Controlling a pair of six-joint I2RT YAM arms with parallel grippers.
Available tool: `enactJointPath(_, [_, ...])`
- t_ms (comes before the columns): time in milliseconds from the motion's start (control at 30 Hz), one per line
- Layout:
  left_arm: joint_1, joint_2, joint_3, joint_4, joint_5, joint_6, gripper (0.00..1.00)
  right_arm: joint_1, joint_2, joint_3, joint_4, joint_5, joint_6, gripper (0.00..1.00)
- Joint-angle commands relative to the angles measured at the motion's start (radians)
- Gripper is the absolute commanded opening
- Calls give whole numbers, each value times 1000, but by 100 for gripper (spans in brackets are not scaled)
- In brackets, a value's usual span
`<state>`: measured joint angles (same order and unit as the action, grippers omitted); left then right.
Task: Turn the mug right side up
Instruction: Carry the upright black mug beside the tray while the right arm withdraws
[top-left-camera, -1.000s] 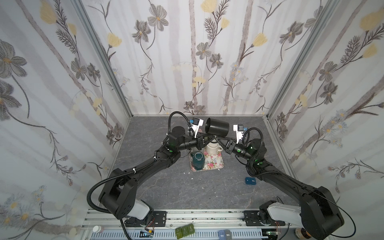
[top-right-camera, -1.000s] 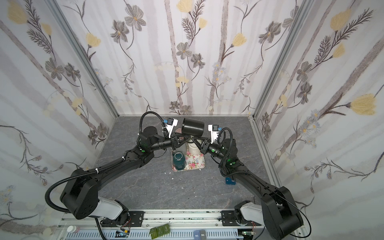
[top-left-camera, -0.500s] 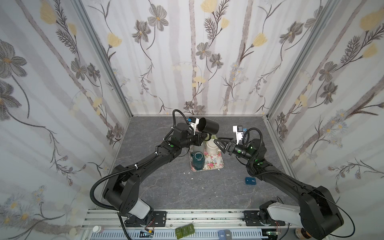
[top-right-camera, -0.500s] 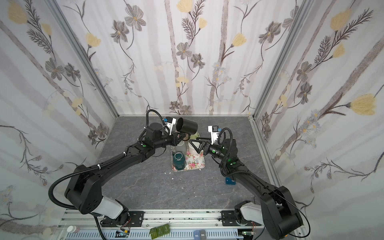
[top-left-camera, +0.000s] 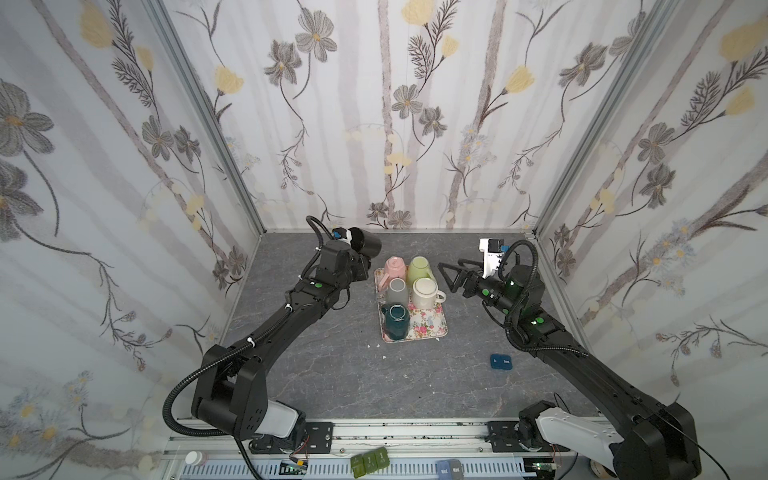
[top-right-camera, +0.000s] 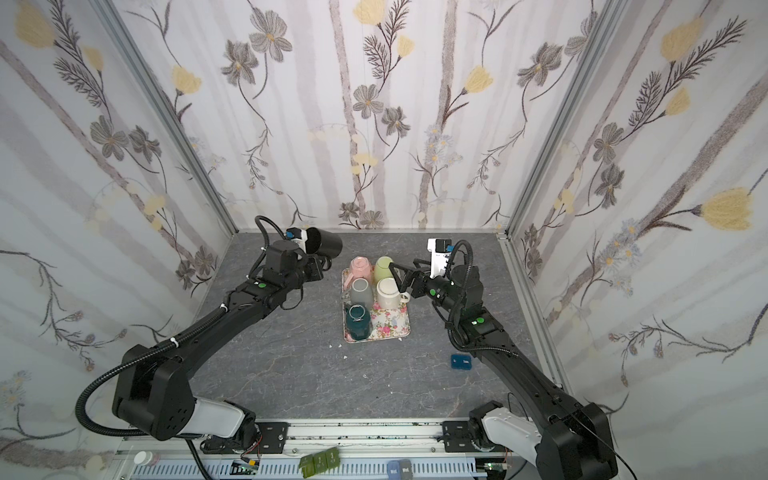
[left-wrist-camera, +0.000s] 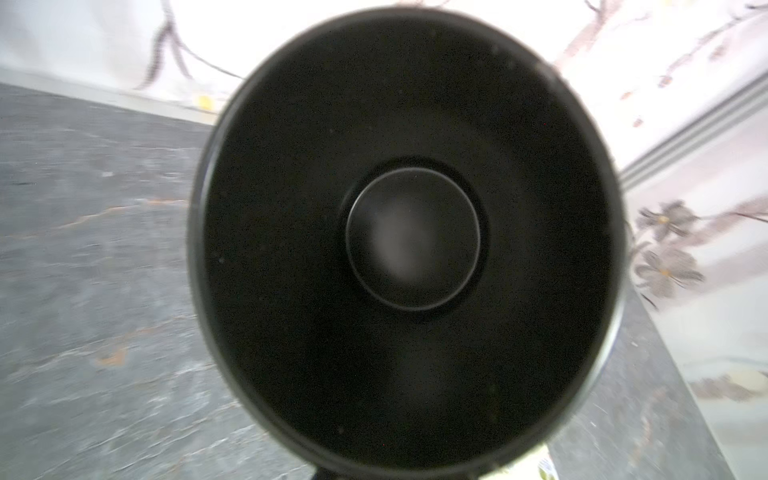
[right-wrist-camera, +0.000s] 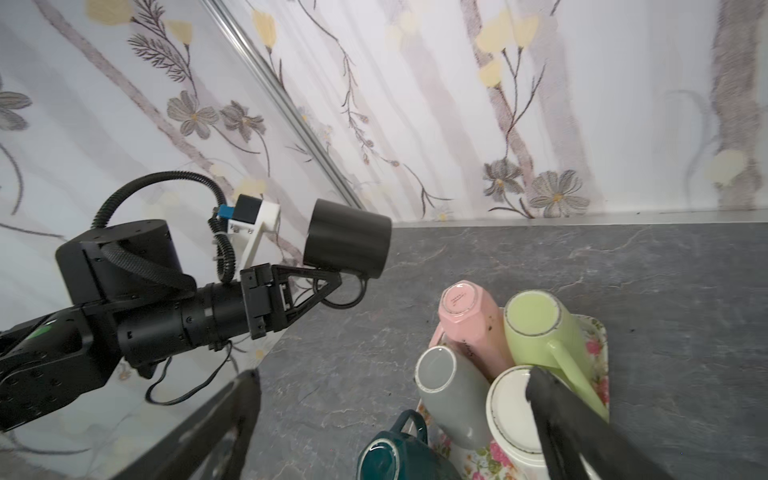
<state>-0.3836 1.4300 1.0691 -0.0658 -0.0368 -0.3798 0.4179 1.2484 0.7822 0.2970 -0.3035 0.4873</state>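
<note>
Nearest you, one small blue case (top-left-camera: 501, 361) lies on the desk (top-left-camera: 332, 374). Beyond it, one floral tray (top-left-camera: 436, 328) carries five mugs: a teal mug (top-left-camera: 395, 322), a grey mug (top-left-camera: 397, 291), a cream mug (top-left-camera: 424, 292), a pink mug (top-left-camera: 395, 268) and a green mug (top-left-camera: 420, 269). Just right of the tray, your right tool (top-left-camera: 449, 266) gapes wide, holding nothing. Farther back on the left, your left tool (right-wrist-camera: 336, 280) pinches the handle of the one black mug (right-wrist-camera: 347, 243), which hangs on its side above the desk.

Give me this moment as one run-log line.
left gripper: shut on black mug handle | mug: airborne, on its side | right gripper: open, empty, beside tray | status: not yet upright
</note>
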Motion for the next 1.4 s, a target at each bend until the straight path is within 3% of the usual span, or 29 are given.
enactJointPath(0, [42, -9, 2, -27, -149, 32, 0, 2, -10, -2, -132, 137, -73, 100])
enactJointPath(200, [113, 31, 16, -90, -283, 79, 0, 0, -28, 11, -271, 291, -128, 100])
enactJointPath(367, [143, 127, 69, -103, -341, 138, 0, 0, -63, 15, -292, 317, -152, 100])
enactJointPath(667, [176, 317, 149, -63, -288, 162, 0, 0, -120, 12, -348, 385, -165, 100])
enactJointPath(1100, [206, 497, 308, -110, -167, 136, 0, -22, -116, -10, -333, 281, -75, 100])
enactJointPath(1367, [203, 526, 377, -200, -204, 77, 4, -30, -54, 125, -394, 208, -117, 100])
